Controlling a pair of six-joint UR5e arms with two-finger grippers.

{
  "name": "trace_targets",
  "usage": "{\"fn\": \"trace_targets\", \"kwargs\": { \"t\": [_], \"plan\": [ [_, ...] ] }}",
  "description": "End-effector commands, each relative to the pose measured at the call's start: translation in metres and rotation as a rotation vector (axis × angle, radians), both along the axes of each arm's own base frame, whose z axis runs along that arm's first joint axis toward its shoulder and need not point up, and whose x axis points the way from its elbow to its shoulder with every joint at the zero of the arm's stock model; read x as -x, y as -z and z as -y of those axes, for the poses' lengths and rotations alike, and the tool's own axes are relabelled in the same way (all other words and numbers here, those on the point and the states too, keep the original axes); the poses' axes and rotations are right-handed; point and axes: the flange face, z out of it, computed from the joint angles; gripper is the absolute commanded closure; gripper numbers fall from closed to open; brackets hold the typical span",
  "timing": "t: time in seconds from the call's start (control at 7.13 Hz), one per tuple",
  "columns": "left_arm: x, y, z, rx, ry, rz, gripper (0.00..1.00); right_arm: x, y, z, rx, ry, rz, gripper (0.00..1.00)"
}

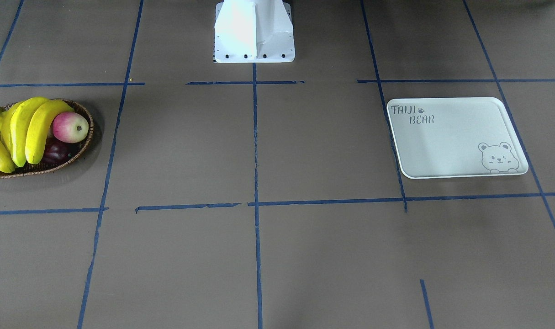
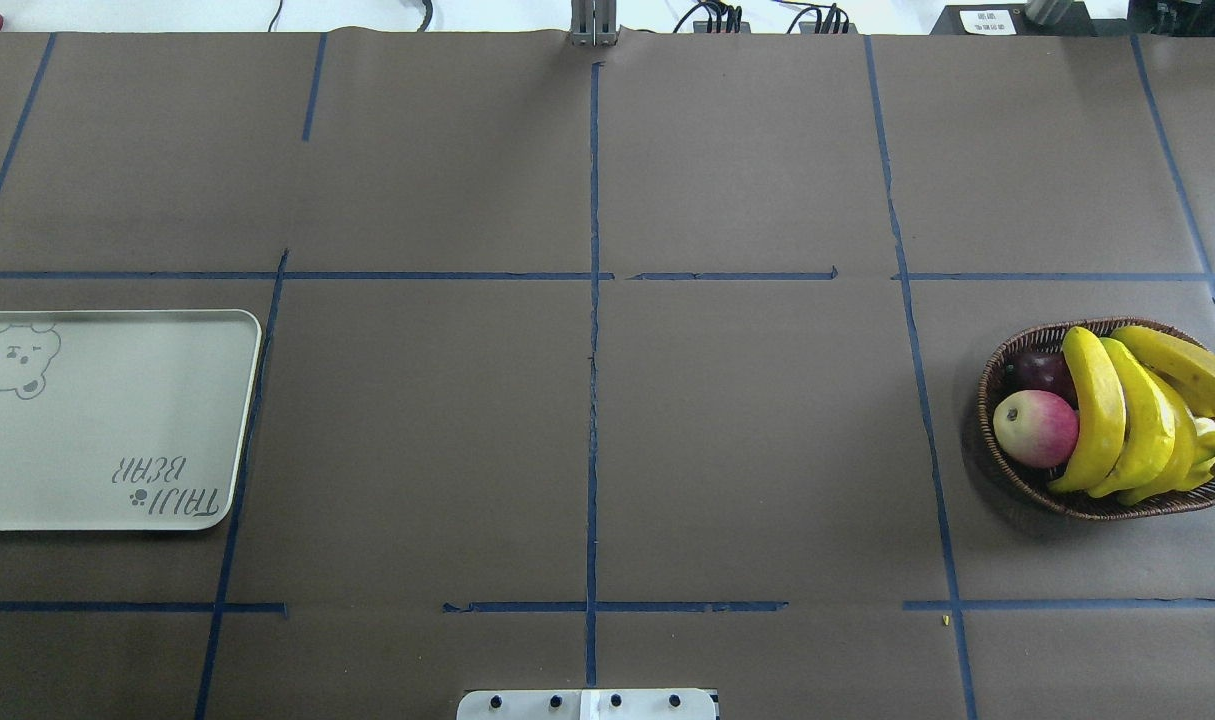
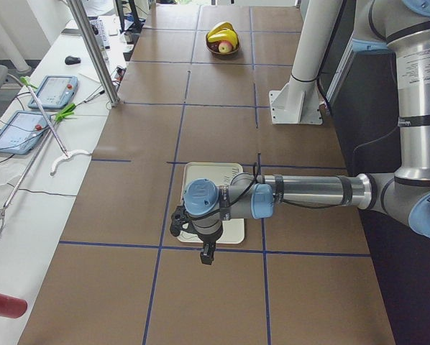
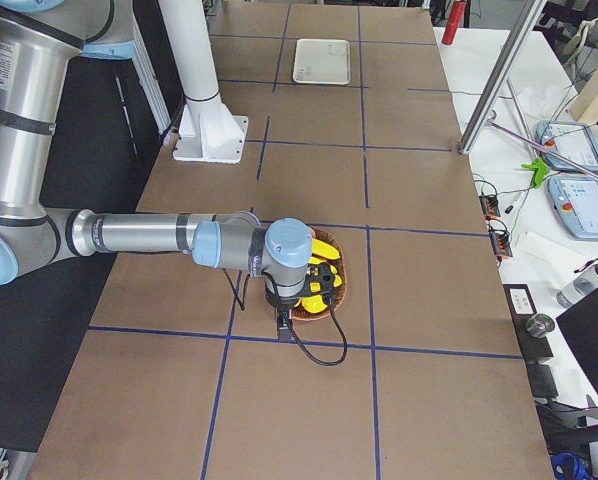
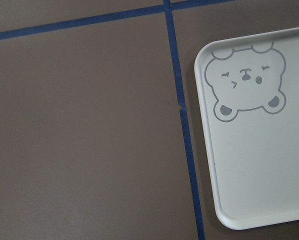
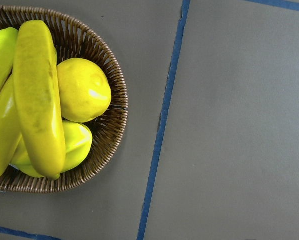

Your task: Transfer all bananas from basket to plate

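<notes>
Blue tape (image 2: 593, 400) crosses our brown worktop (image 2: 417, 450). The plate (image 2: 107, 420) lies far from the basket (image 2: 1067, 507) of bananas (image 2: 1102, 410). Left pincer (image 3: 206, 254), right pincer (image 4: 279, 318) open? We cannot tell.

Basket (image 1: 90, 130) and plate (image 2: 107, 410) partly beyond picture edges.

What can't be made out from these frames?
- Exact number of bananas: they overlap, and the basket is cut off by the frame edge in the front-facing and right wrist views.
- What the dark fruit is: partly hidden by the apple and bananas.
- Whether either pincer is open.
</notes>
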Motion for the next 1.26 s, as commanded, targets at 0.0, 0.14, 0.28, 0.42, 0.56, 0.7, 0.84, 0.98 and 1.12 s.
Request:
{"fn": "trace_targets", "kwargs": {
  "t": [0.0,0.14,0.28,0.42,0.56,0.7,0.84,0.98,1.12],
  "plan": [
    [0.001,0.001,0.0,-0.001,0.004,0.002,0.0,0.0,0.0,0.0,0.001,0.0,0.0,0.0],
    [0.0,0.001,0.001,0.004,0.006,-0.003,0.0,0.0,0.001,0.001,-0.004,0.0,0.002,0.0],
    [0.0,0.0,0.001,0.005,0.006,-0.004,0.0,0.003,0.006,0.003,-0.011,0.0,0.028,0.0],
    [0.0,-0.001,0.001,0.007,0.006,-0.004,0.0,0.013,0.02,0.01,-0.075,0.018,0.076,0.0],
    [0.0,-0.003,0.0,0.01,0.006,-0.006,0.0,0.021,0.026,0.016,-0.19,0.046,0.078,0.0],
    [0.0,-0.002,0.001,0.009,0.006,-0.006,0.0,0.04,0.03,0.02,-0.237,0.092,0.086,0.0],
    [-0.001,-0.003,0.001,0.01,0.004,-0.006,0.0,0.066,0.03,0.022,-0.227,0.147,0.092,0.0],
    [-0.001,-0.005,0.001,0.014,0.006,-0.007,0.0,0.084,0.032,0.024,-0.186,0.147,0.094,0.01],
    [-0.002,-0.004,0.001,0.013,0.004,-0.007,0.0,0.099,0.034,0.028,-0.161,0.129,0.096,0.01]
  ]
}}
